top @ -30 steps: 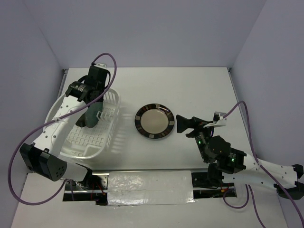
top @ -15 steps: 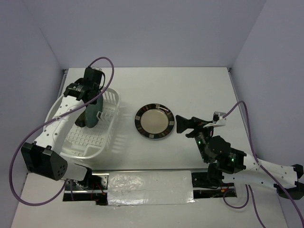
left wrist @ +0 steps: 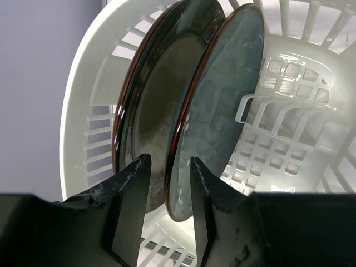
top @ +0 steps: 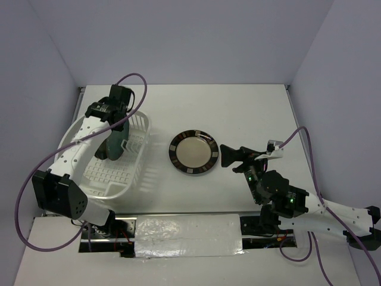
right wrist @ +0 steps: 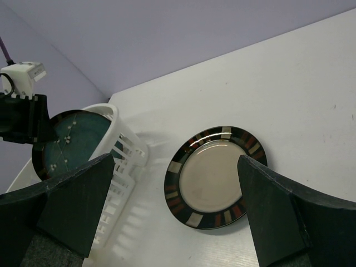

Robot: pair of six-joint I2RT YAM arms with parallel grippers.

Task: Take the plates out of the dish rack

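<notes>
Here, left pincer (left wrist: 169, 160) straddles rim of teal plate (left wrist: 222, 94), not clamped; right pincer (top: 222, 154) gapes beside beige plate (top: 191, 153)

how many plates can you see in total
3: one beige-centred plate lies flat on the table; two stand on edge side by side in the dish rack, a teal plate and a darker plate. No others seen.
</notes>
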